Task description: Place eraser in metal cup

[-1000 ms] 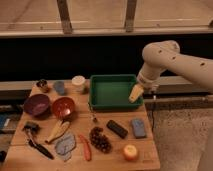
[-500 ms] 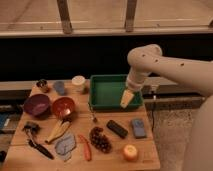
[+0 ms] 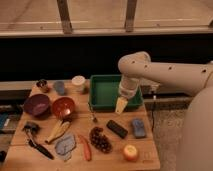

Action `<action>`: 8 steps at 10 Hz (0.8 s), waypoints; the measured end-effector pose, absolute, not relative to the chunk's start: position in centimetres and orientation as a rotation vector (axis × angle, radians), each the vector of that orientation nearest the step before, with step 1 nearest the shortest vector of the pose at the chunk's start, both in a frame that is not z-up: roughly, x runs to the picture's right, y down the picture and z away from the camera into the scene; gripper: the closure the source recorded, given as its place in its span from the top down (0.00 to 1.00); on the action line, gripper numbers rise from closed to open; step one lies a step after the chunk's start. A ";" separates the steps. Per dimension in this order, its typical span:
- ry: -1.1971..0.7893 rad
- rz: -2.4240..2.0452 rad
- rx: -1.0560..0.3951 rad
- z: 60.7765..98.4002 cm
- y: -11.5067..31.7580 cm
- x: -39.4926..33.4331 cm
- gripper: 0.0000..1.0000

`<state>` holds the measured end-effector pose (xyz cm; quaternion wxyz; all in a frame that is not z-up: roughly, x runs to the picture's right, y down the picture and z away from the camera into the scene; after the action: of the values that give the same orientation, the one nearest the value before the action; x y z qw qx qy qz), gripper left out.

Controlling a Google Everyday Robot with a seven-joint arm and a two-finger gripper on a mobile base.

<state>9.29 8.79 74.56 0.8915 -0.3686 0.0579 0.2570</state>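
Black eraser [image 3: 117, 128] lies flat front-center; metal cup [image 3: 42, 85] stands back-left.

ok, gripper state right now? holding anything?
Gripper: open, holding nothing, hovering over the front right part of the green rectangular tray. The flat black rectangular eraser lies on the wooden table.

Claw [image 3: 121, 105], apparently over green tray [image 3: 104, 90]

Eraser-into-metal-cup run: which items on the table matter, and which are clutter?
Job:
eraser, front middle of the table
metal cup, far left corner
gripper, jaws open, over the front edge of the green tray

Clutter:
blue-grey block, blue-grey cup, white cup, purple bowl, red bowl, grapes, banana
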 end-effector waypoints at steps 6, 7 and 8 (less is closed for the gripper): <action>0.111 0.540 -0.837 75.8 11.2 8.3 0.80; 0.112 0.542 -0.837 75.8 11.2 8.4 0.80; 0.116 0.538 -0.838 75.9 11.3 8.3 0.80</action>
<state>8.34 11.29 75.86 0.8771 -0.4016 0.0556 0.2577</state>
